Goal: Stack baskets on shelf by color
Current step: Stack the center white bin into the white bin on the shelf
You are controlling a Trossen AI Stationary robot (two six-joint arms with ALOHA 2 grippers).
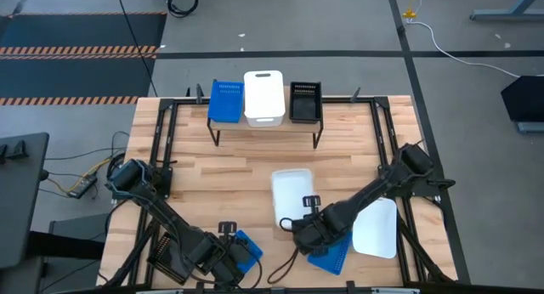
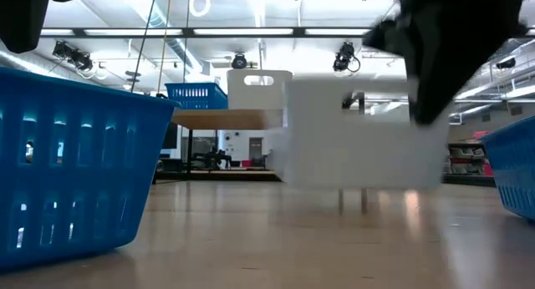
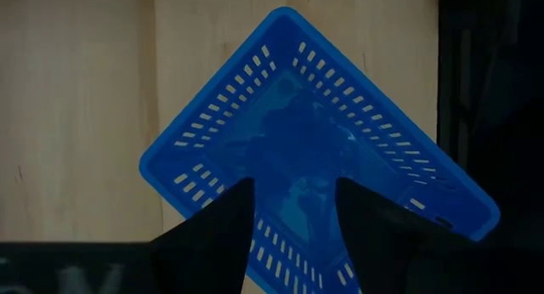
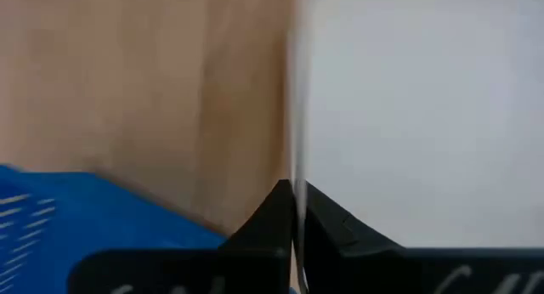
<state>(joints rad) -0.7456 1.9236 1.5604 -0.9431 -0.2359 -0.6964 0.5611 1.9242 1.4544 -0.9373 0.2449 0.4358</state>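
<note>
right pincer (image 4: 294, 211) is clamped on the near rim of the white basket (image 1: 291, 192) mid-tabletop (image 1: 238, 171); left pincer (image 3: 293, 211) hangs part open over a blue basket (image 3: 314, 149).

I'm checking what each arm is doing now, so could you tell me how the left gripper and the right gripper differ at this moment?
The left gripper is open, hanging over a blue basket at the table's near left; the right gripper is shut on the wall of a white basket near the table's middle. The left one holds nothing, while the right one pinches the thin white edge. Both are dark two-finger grippers working at the near side.
</note>
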